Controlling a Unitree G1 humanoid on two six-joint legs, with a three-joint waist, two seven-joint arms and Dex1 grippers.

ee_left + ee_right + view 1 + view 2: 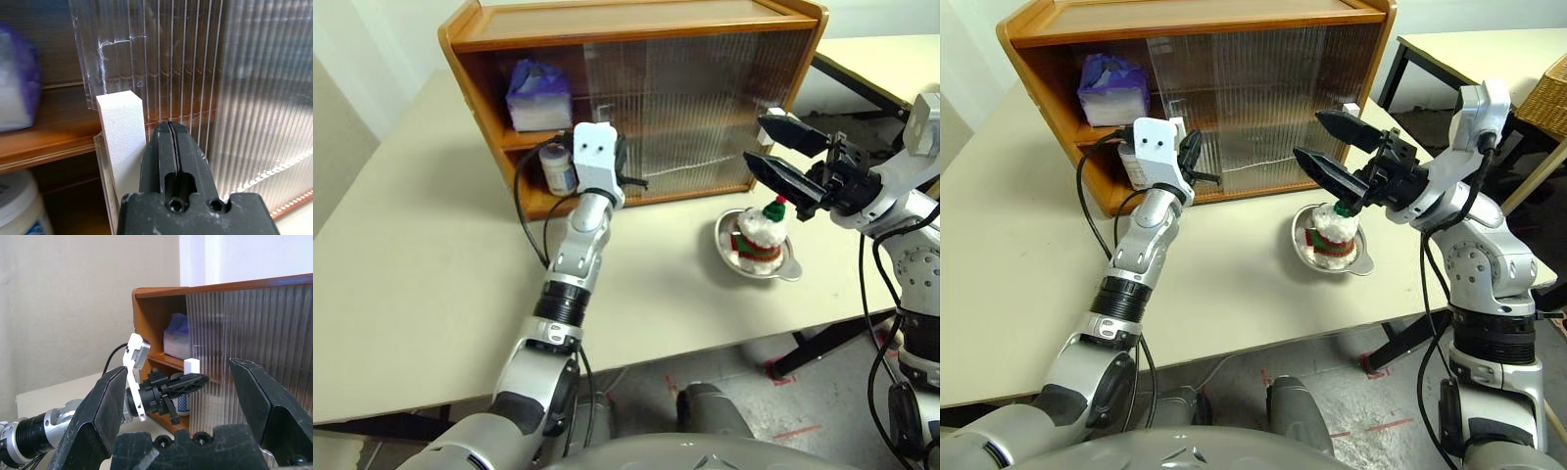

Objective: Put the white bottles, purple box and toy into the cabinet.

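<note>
The toy [762,231] sits upright in a shiny steel bowl [787,265] on the table [431,255], just in front of the cabinet [636,39] and toward its right end, and the right gripper [781,154] hangs just above it with its two black fingers spread wide and nothing between them. So the toy lies straight below that claw, long axis vertical, red pompom uppermost, and the right arm is plainly the nearer one; a descent onto it looks like the move that counts. The left gripper [1197,163] is clenched, fingers pressed together on nothing, its tip set against the white handle [122,137] at the edge of the ribbed sliding door [195,73]; in my judgement it is working the door along to close the opening. That opening lies to the left of the toy, so the toy would have to travel leftward past the door's edge to get in that way. The purple box [538,93] already rests on the upper shelf at the open left end, and one white bottle [558,168] stands on the lower shelf beneath it, beside the left wrist; I cannot make out a second bottle
</note>
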